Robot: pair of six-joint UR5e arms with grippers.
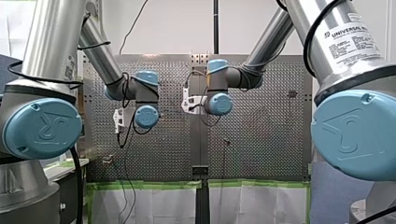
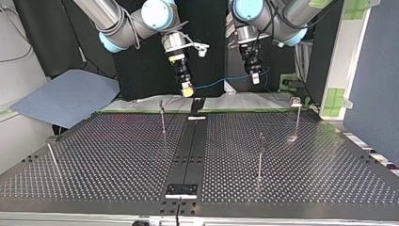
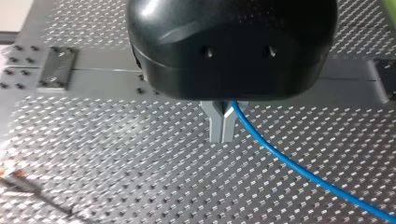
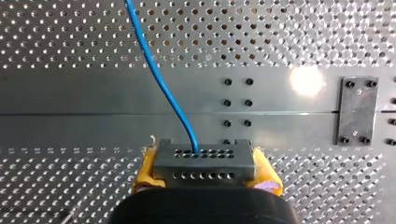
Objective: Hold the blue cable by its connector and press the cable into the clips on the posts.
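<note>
Right gripper (image 4: 205,171): yellow pads (image 4: 145,170) pinch the grey connector (image 4: 204,161) from both sides.
Connector: held between the right fingers, holed face outward; the cable rises from its middle, away from the fingers.
Left gripper (image 3: 222,125): metal fingers pressed together on the blue cable (image 3: 289,163), which comes out from between them near their base and runs off past the tips.
Cable span: a shallow sag in the air between the two sets of fingers.
Posts (image 2: 260,155): thin uprights, lower than both sets of fingers and well apart from the cable.
Clips (image 2: 296,100): small heads on the posts; none holds the cable.
Progress: the hold looks done at both ends; by my reading every pressing into a clip is left.
Table (image 2: 117,155): dark perforated metal under the fingers; the posts stand on it.
Room: black backdrop behind the arms, a blue-grey sheet (image 2: 66,96) off the table's far corner, green tape (image 2: 336,101) on a frame.
</note>
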